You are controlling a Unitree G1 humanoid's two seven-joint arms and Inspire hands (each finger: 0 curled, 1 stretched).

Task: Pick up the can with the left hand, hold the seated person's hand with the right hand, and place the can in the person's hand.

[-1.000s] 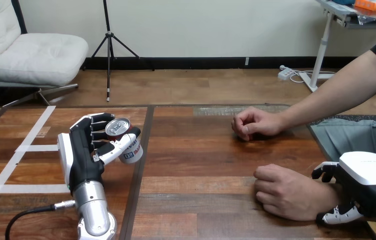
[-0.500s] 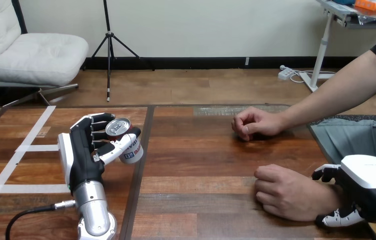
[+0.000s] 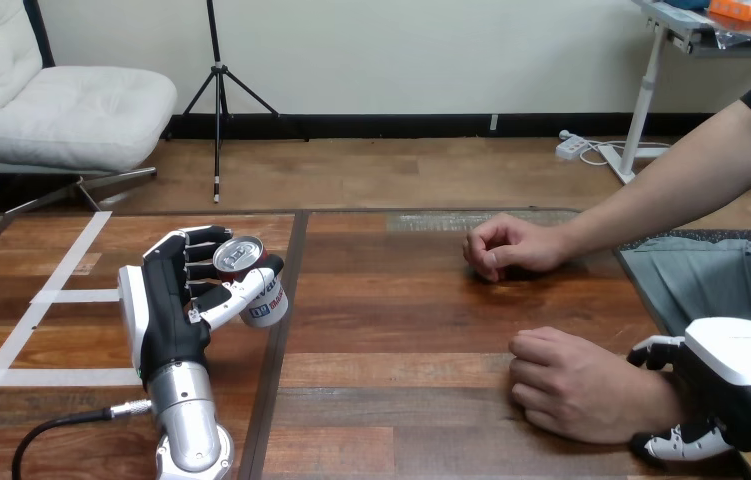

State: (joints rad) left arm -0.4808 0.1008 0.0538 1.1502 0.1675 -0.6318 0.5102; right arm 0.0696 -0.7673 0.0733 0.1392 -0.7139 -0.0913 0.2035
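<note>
A small can (image 3: 254, 283) with a silver top and a red, white and blue label sits tilted in my left hand (image 3: 165, 312) at the table's left. The fingers wrap behind it and the thumb presses across its front. The person's hand (image 3: 569, 385) lies loosely fisted, knuckles up, on the table at the lower right. My right hand (image 3: 739, 378) is at that hand's wrist, with fingers curled over the far side and the thumb curled at the near side.
The person's other hand (image 3: 504, 246) rests in a loose fist farther back, right of centre. White tape lines (image 3: 51, 296) cross the table's left part. A dark seam (image 3: 281, 330) runs front to back beside the can.
My right hand has slid a little to the right and down along the person's wrist. The can and my left hand have edged slightly right. The person's hands stay put.
</note>
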